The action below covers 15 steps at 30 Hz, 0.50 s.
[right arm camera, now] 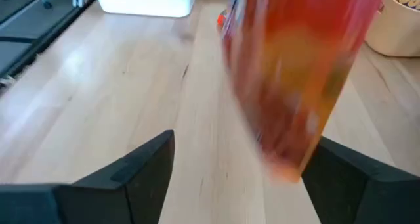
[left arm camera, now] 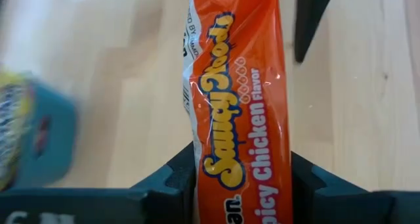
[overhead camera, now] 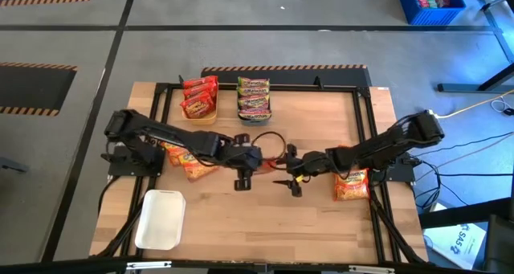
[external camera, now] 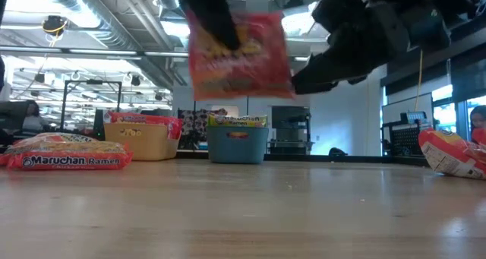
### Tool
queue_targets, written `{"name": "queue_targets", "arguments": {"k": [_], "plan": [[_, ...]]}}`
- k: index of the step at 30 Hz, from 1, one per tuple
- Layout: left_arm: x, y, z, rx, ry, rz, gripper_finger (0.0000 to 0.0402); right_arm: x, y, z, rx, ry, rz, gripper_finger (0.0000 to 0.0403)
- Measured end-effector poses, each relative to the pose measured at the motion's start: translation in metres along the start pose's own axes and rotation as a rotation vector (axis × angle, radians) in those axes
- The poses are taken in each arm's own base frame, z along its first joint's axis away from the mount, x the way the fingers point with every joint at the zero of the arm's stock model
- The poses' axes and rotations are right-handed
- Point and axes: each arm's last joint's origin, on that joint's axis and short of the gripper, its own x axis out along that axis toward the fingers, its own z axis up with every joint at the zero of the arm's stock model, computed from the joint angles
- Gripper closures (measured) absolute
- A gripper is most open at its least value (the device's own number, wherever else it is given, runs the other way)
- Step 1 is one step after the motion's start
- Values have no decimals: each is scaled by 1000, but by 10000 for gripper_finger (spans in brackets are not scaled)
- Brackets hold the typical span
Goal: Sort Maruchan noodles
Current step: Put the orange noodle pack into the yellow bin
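A red-orange Maruchan packet (external camera: 239,55) printed "Spicy Chicken Flavor" hangs in the air over the table's middle (overhead camera: 275,163). My left gripper (left arm camera: 241,184) is shut on it from above (external camera: 209,12). My right gripper (right arm camera: 239,178) is open and comes level from the table's right (external camera: 357,42). Its fingers stand wide apart on either side of the packet's (right arm camera: 292,86) lower end. Whether they touch it cannot be told. My left gripper pinches the packet between its two fingers (left arm camera: 177,178), across its narrow width near the upper end (left arm camera: 239,165). The fingers come from above, pointing down. The packet is lifted clear of the table and hangs upright below them (external camera: 239,69).
At the far edge stand a yellow tray (overhead camera: 199,112) with red packets and a blue-grey tray (overhead camera: 254,113) with green-edged packets. A white tray (overhead camera: 161,218) lies near left. Loose packets (overhead camera: 351,186) lie under the left arm (overhead camera: 186,163) and by the right arm. Black rails (overhead camera: 365,129) frame the table.
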Motion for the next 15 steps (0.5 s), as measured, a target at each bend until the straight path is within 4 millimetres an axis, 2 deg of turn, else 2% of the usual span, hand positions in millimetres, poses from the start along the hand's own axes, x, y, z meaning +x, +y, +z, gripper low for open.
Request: {"name": "queue_targets", "arguments": {"k": [4, 8, 15], "plan": [[-32, 9, -10, -38, 35, 83, 271, -10, -1, 4, 18, 31, 3, 115], [-60, 21, -24, -81, 103, 114, 272, -12, 0, 4, 18, 37, 8, 115], [-96, 52, -48, -111, 200, 277, 272, -12, -2, 2, 16, 52, -25, 116]]}}
